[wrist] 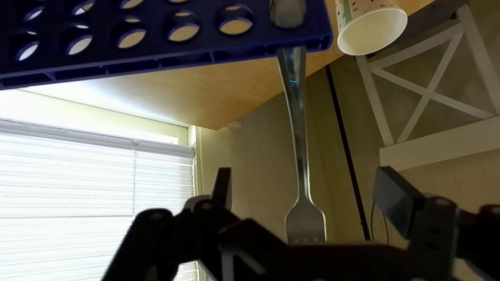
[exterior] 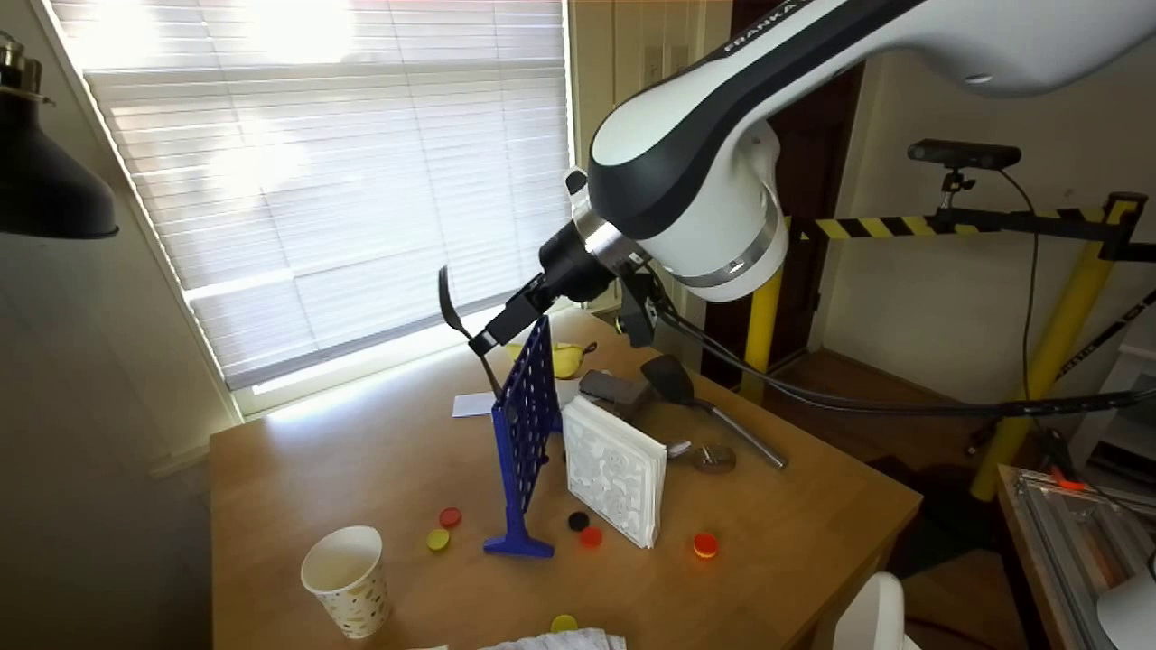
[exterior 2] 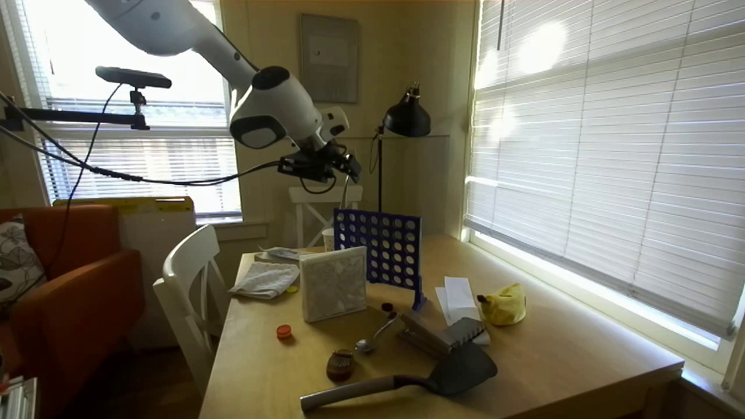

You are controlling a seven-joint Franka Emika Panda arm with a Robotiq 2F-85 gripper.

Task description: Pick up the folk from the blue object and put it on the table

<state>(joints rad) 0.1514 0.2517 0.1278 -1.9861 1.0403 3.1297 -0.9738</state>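
Observation:
The blue object (exterior: 526,433), an upright grid panel with round holes, stands on the wooden table (exterior: 361,469); it also shows in an exterior view (exterior 2: 377,247). The fork (wrist: 300,128) stands tines up with its handle in the top slot at the panel's end column; the handle end shows through the top hole. The fork also rises above the panel in both exterior views (exterior: 448,302) (exterior 2: 345,193). My gripper (wrist: 308,193) is open, with the fork's neck between its fingers and gaps on both sides. The tine tips are hidden in the wrist view. The gripper (exterior: 483,341) is above the panel.
A white box (exterior: 614,474) stands close beside the panel. A paper cup (exterior: 348,582) stands near the fork's end of the panel. A spatula (exterior 2: 465,369), a yellow item (exterior 2: 505,305), a spoon (exterior 2: 365,345) and several coloured discs lie on the table. A black lamp (exterior: 54,181) hangs nearby.

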